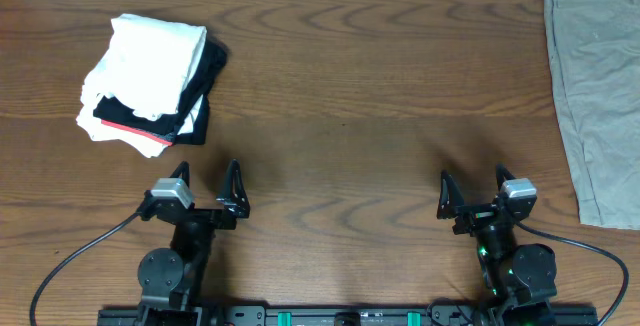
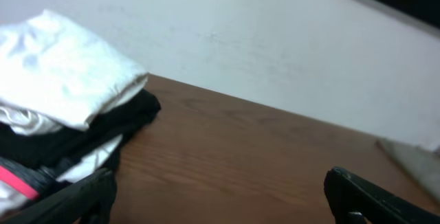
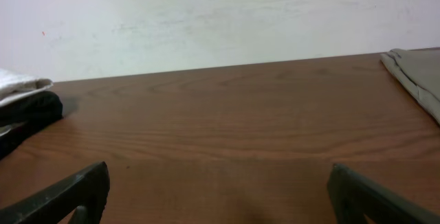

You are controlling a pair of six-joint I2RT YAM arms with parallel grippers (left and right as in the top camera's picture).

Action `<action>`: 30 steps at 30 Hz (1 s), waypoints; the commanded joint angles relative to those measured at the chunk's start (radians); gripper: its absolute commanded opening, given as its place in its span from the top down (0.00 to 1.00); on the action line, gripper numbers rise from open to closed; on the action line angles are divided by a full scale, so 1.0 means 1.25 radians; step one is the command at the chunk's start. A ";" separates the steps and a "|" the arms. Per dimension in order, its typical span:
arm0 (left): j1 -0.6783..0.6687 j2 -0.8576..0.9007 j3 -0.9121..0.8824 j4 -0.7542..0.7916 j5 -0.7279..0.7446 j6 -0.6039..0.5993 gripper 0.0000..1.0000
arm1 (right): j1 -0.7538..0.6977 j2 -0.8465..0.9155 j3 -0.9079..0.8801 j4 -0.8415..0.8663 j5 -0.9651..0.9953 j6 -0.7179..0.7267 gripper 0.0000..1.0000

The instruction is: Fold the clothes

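Upper left in the overhead frame, the clothes [image 1: 150, 54] lay well above my left gripper [image 1: 206, 178], long axis roughly top-to-bottom; it and my right gripper [image 1: 474, 186] gaped wide, empty.

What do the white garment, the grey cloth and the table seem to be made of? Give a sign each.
White garment: soft matte fabric, likely cotton knit; folds in rounded creases.
Grey cloth: thin fabric, probably woven; lies flat with fine wrinkles.
Table: wood or wood-look laminate, smooth; brown grain swirls.
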 commanded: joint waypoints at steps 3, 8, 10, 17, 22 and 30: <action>-0.004 -0.031 -0.005 0.002 -0.012 0.209 0.02 | -0.008 -0.003 -0.001 -0.003 -0.001 0.006 0.01; -0.004 -0.035 -0.007 -0.005 -0.013 0.256 0.02 | -0.008 -0.003 -0.001 -0.003 -0.001 0.006 0.01; -0.004 -0.035 -0.016 -0.012 -0.013 0.256 0.02 | -0.008 -0.003 -0.001 -0.003 -0.001 0.006 0.01; -0.003 -0.035 -0.067 -0.016 -0.012 0.256 0.02 | -0.008 -0.003 -0.001 -0.003 -0.001 0.006 0.01; 0.003 -0.035 -0.081 -0.053 -0.005 0.255 0.02 | -0.008 -0.003 -0.001 -0.003 -0.001 0.006 0.01; 0.074 -0.035 -0.081 -0.052 -0.003 0.255 0.02 | -0.008 -0.003 -0.001 -0.003 -0.001 0.006 0.01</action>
